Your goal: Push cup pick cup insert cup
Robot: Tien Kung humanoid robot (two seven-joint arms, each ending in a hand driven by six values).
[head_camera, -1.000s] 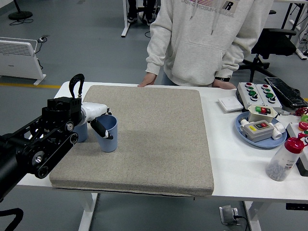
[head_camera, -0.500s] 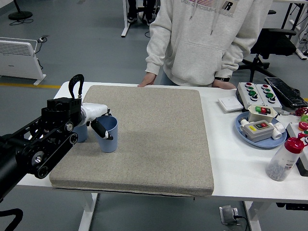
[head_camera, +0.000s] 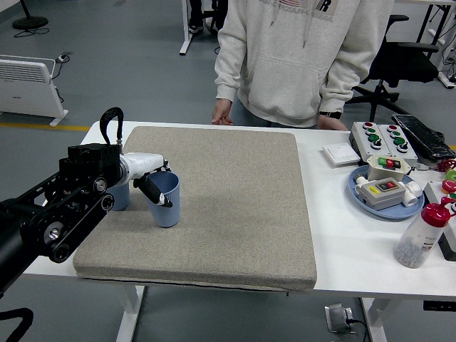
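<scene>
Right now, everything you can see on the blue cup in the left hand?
The blue cup is plain light blue, plastic by the look, tapering toward its base, mouth open and up. It stands roughly upright at the left of the grey mat. The left hand grips it near the rim, thumb and fingers outside. A second blue cup is partly hidden behind the hand.
</scene>
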